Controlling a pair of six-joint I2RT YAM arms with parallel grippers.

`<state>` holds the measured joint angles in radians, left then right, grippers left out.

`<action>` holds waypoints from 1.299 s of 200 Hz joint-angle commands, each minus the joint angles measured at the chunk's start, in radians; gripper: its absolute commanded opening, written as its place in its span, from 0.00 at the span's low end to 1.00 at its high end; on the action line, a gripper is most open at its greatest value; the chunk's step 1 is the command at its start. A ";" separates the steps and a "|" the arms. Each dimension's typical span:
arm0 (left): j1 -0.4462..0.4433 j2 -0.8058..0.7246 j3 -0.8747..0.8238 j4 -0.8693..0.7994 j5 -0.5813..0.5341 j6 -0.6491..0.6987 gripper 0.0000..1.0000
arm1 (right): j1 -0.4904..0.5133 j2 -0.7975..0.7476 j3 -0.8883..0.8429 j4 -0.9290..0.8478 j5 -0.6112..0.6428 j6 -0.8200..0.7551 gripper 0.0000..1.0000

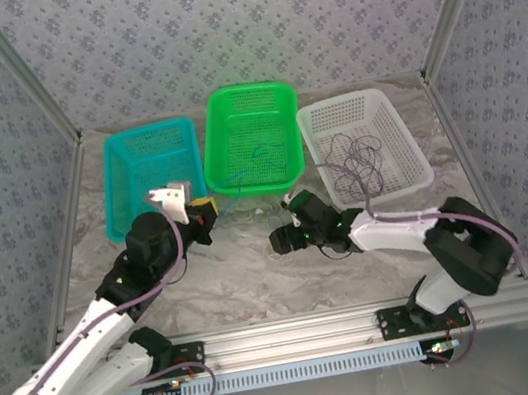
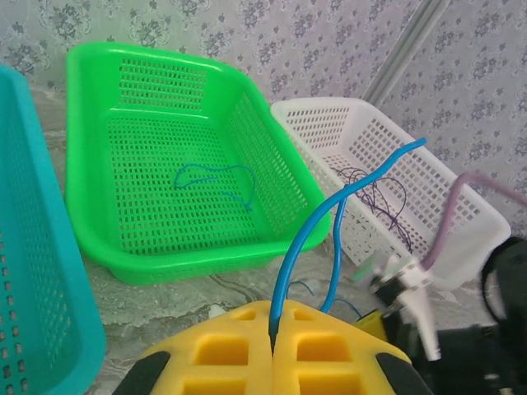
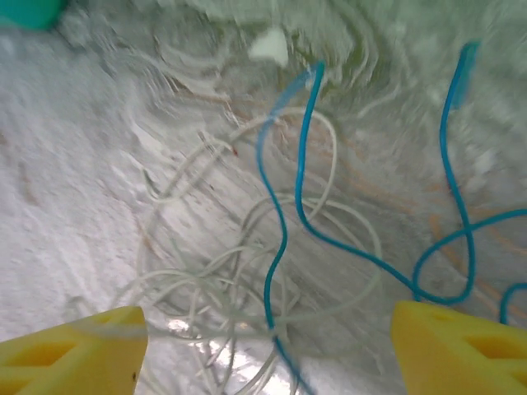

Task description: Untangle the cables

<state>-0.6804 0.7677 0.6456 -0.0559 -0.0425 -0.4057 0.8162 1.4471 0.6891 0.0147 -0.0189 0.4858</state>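
Blue cable (image 2: 306, 234) is clamped by the left gripper (image 2: 272, 344); the right gripper (image 3: 268, 350) is spread over the whitish cable (image 3: 216, 288). If pulled unrestrained, the two may be knotted tighter.

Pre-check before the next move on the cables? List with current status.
1. Left gripper gripping the blue cable: ok, shut on it.
2. Right gripper ready to pick: ok, jaws wide over the pale cable.
3. Blue strand free of the pale loops: not ok, it crosses through them.
4. That strand is the one the left gripper holds: cannot tell.
5. Dark cables in the white basket: ok.
6. Loose blue piece in the green basket: ok.
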 commanded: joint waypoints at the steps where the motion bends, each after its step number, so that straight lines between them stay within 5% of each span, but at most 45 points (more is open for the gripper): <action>1: 0.004 0.009 0.015 0.031 -0.003 0.007 0.00 | -0.005 -0.114 0.072 -0.106 0.043 -0.026 0.82; 36: 0.004 0.025 0.016 0.046 0.018 0.019 0.00 | -0.060 -0.189 0.125 -0.179 -0.023 -0.010 0.83; 84: 0.004 0.070 0.012 0.089 0.057 0.033 0.00 | -0.108 -0.214 0.125 0.046 -0.197 0.135 0.80; 196: -0.020 0.143 0.017 0.232 0.136 0.041 0.00 | -0.104 -0.006 0.204 0.351 -0.290 0.340 0.69; 214: -0.034 0.146 0.011 0.264 0.142 0.038 0.00 | -0.108 0.018 0.197 0.395 -0.275 0.373 0.59; 260: -0.052 0.103 -0.102 0.498 0.069 -0.031 0.00 | -0.119 0.042 0.119 0.544 -0.220 0.523 0.11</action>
<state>-0.7227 0.9016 0.5995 0.2424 0.0654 -0.3927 0.7082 1.4719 0.8497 0.4385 -0.2760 0.8963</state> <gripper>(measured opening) 0.043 0.184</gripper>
